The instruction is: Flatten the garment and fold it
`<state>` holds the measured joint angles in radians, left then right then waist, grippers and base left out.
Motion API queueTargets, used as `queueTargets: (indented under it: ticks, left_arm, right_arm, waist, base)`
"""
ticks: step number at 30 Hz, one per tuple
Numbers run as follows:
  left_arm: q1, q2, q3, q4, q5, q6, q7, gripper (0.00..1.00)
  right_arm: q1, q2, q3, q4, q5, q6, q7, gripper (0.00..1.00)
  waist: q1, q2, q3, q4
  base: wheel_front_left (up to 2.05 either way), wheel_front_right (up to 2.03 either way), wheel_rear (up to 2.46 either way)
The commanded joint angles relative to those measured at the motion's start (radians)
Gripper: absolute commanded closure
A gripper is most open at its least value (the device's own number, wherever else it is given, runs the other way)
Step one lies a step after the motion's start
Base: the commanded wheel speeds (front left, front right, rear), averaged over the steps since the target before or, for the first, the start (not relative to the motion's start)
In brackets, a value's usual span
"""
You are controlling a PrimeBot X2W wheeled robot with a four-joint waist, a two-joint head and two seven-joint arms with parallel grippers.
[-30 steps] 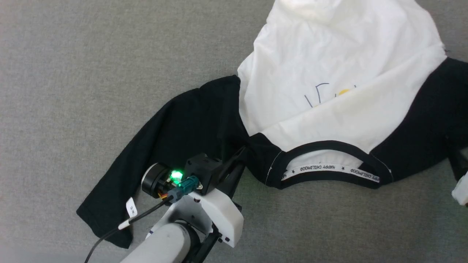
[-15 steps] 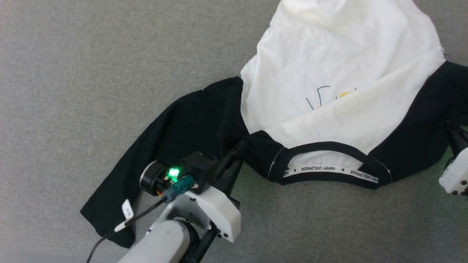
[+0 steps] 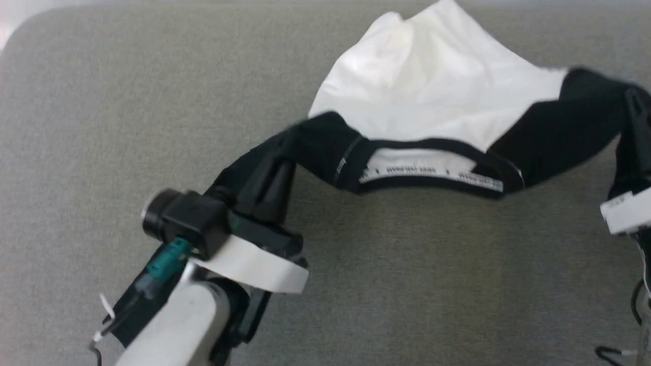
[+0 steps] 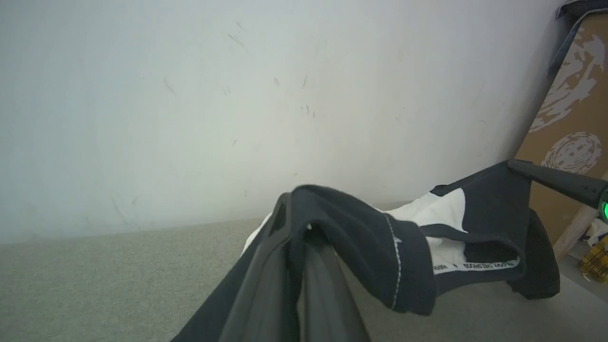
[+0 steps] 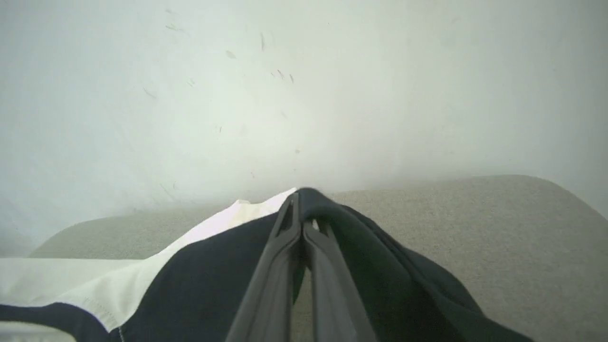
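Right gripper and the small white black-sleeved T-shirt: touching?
Touching. Right wrist view: the right gripper is shut on the black sleeve of the white T-shirt.

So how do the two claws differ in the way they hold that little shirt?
The left gripper pinches the left black sleeve of the garment; the right gripper pinches the right one. In the head view the left gripper slants rightward, while the right gripper points nearly straight up. Both are shut on black fabric, with the collar sagging between them.
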<state>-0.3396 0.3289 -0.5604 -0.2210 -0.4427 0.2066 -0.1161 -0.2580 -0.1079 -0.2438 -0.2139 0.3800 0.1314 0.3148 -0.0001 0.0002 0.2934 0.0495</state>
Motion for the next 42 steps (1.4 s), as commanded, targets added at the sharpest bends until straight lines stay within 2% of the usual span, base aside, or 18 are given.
queueTargets:
  ticks: [1, 4, 10, 18, 21, 27, 33, 38, 42]
  left_arm:
    - [-0.028, 0.003, 0.017, -0.019, -0.012, 0.008, -0.007, 1.00]
    - [-0.084, 0.012, 0.039, -0.042, -0.018, 0.001, 0.017, 1.00]
    - [-0.265, 0.049, 0.075, -0.049, -0.026, -0.029, 0.138, 1.00]
    - [-0.492, 0.074, 0.097, 0.025, -0.054, -0.070, 0.307, 1.00]
    - [-0.538, 0.060, 0.111, 0.056, -0.096, -0.072, 0.358, 1.00]
    - [-0.603, 0.067, 0.116, 0.124, -0.131, -0.085, 0.437, 1.00]
    - [-0.675, 0.066, 0.130, 0.172, -0.148, -0.068, 0.502, 1.00]
    - [-0.826, 0.067, 0.127, 0.237, -0.096, -0.047, 0.545, 1.00]
    - [-0.984, 0.055, 0.138, 0.311, -0.036, -0.018, 0.536, 1.00]
  right_arm:
    - [-0.035, 0.005, 0.011, -0.020, 0.009, -0.001, -0.019, 1.00]
    - [-0.085, 0.004, 0.044, -0.053, 0.015, -0.001, -0.045, 1.00]
    - [-0.233, -0.018, 0.106, -0.077, 0.023, -0.001, -0.028, 1.00]
    - [-0.414, -0.042, 0.152, -0.014, 0.029, -0.001, 0.063, 1.00]
    - [-0.463, -0.039, 0.150, 0.014, 0.030, -0.001, 0.108, 1.00]
    - [-0.525, -0.041, 0.160, 0.052, 0.029, -0.001, 0.184, 1.00]
    - [-0.592, -0.039, 0.146, 0.100, 0.023, -0.001, 0.250, 1.00]
    - [-0.736, -0.057, 0.147, 0.174, -0.012, -0.001, 0.263, 1.00]
    - [-0.890, -0.081, 0.153, 0.257, -0.046, -0.001, 0.228, 1.00]
  waist:
    - [0.0001, -0.0002, -0.063, -0.050]
    - [0.0001, -0.0002, -0.097, -0.066]
    - [0.0001, -0.0002, -0.159, -0.088]
    - [0.0001, -0.0002, -0.225, -0.098]
    - [0.0001, -0.0002, -0.237, -0.097]
    - [0.0001, -0.0002, -0.236, -0.099]
    - [0.0001, -0.0002, -0.161, -0.112]
    - [0.0001, -0.0002, -0.027, -0.120]
    - [0.0001, -0.0002, 0.098, -0.124]
  base:
    - [0.00, 0.00, 0.00]
    - [0.00, 0.00, 0.00]
    - [0.00, 0.00, 0.00]
    - [0.00, 0.00, 0.00]
    - [0.00, 0.00, 0.00]
    - [0.00, 0.00, 0.00]
    - [0.00, 0.00, 0.00]
    - [0.00, 0.00, 0.00]
    - [0.00, 0.00, 0.00]
